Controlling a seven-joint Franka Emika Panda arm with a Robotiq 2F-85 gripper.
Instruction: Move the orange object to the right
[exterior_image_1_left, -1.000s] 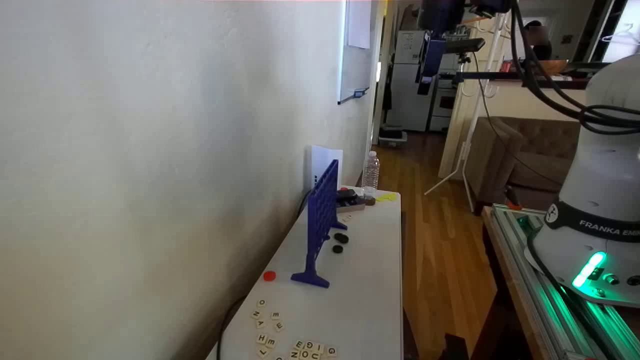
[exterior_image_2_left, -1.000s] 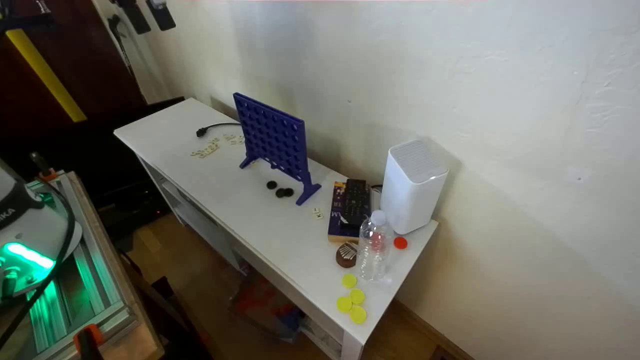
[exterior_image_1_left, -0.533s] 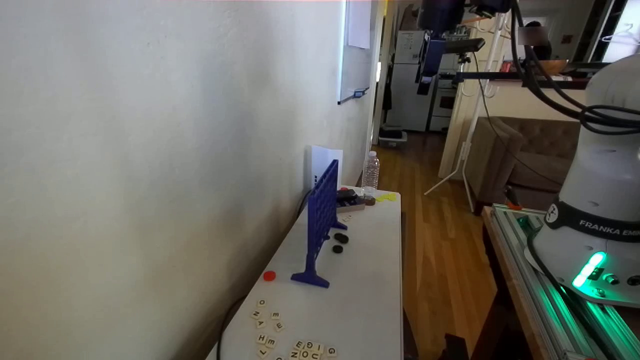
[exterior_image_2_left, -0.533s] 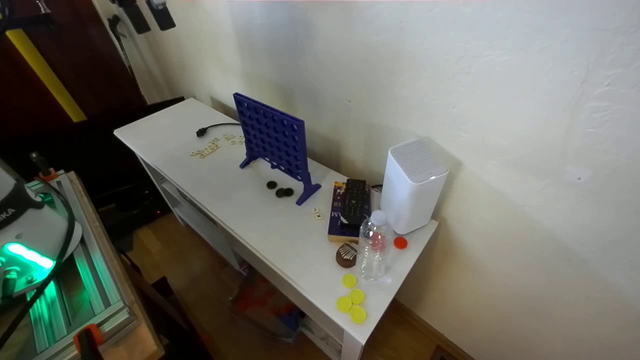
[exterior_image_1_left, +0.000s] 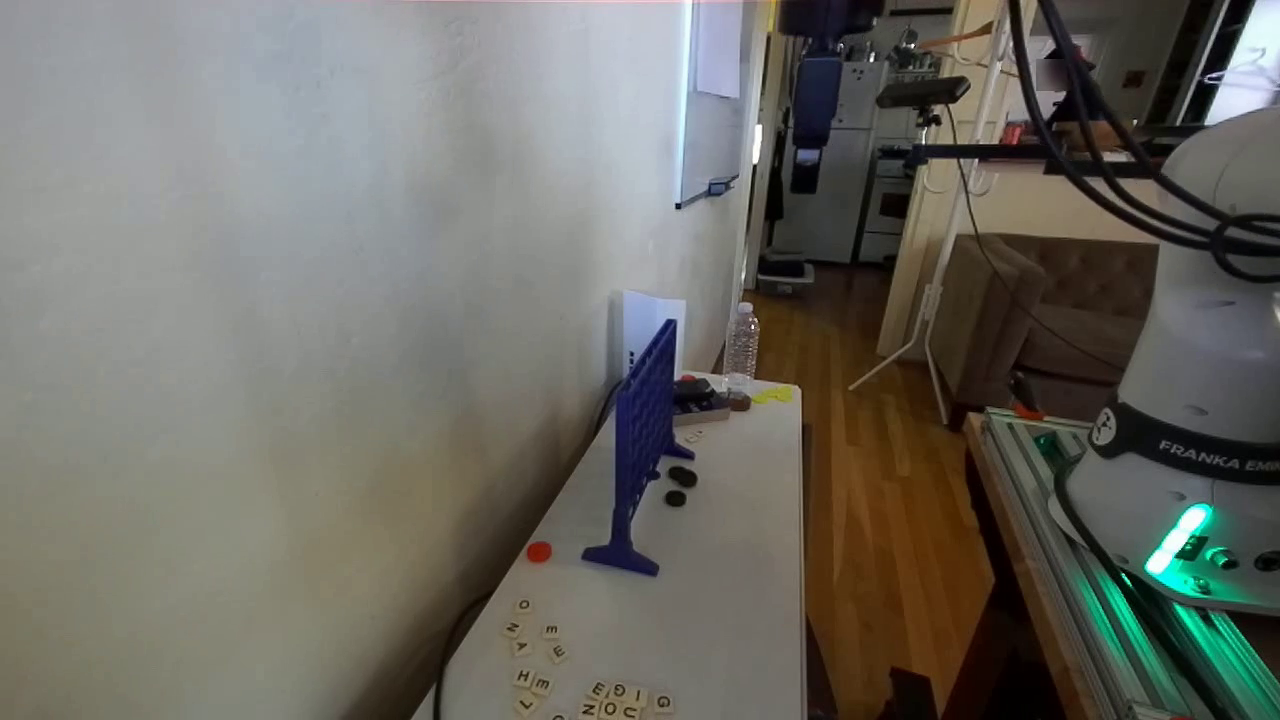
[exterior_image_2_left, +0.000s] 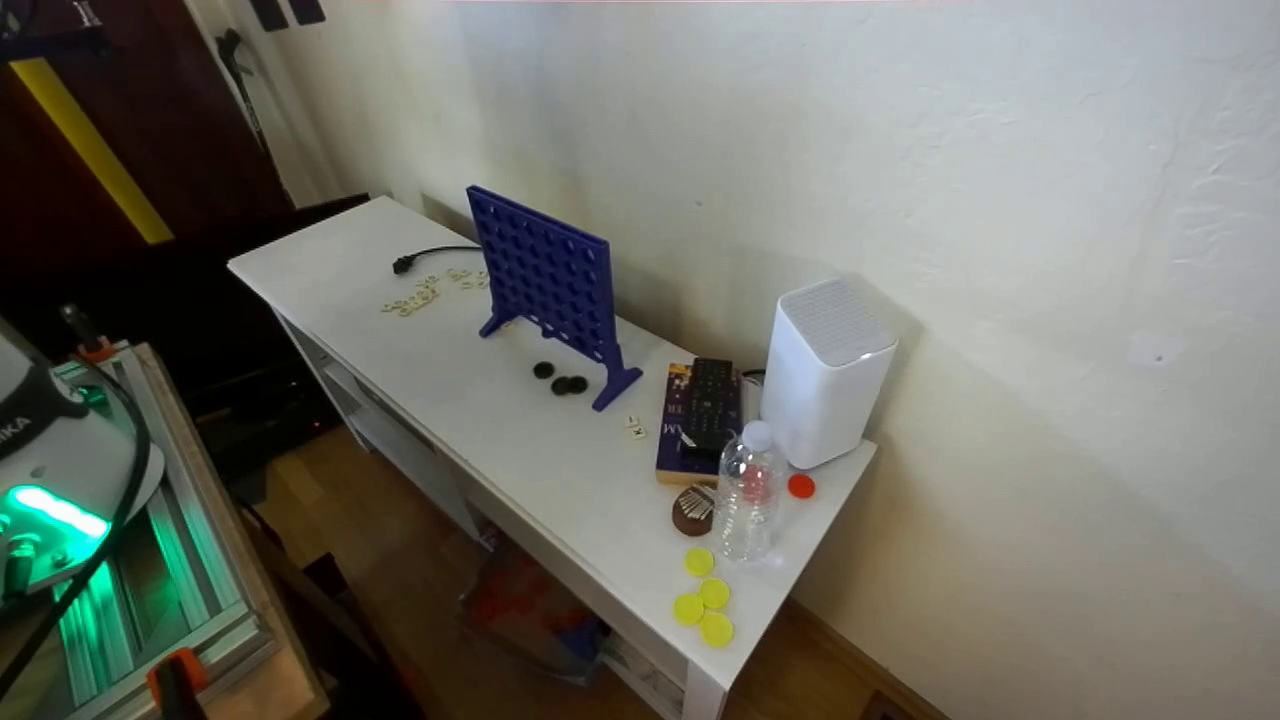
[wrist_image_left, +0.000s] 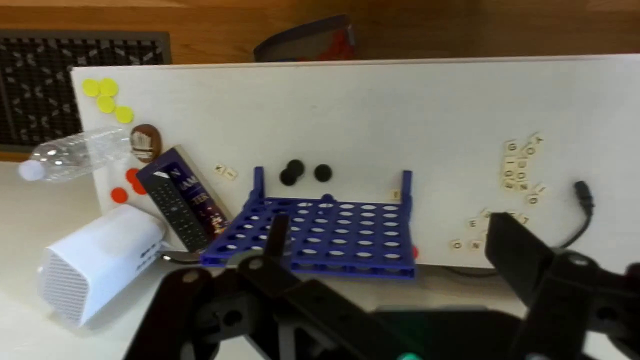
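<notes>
Claw (wrist_image_left: 389, 229) is hanging spread, empty, presumably for straddling the orange-red disc (exterior_image_1_left: 539, 552), lying lower centre in an exterior view, near the Connect Four rack (exterior_image_1_left: 645, 430); splayed feet (exterior_image_1_left: 622, 558) are bracing that upright.

End effector (wrist_image_left: 389, 226), jaws wide apart

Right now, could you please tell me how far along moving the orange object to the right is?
Done: nothing I can confirm; an orange-red disc, likely the one meant, lies on the table near the blue stand.
In hand: nothing; the tool hangs open and empty, clear of the disc.
Left: probably the whole move: gripping the disc, shifting it right, letting go.
</notes>
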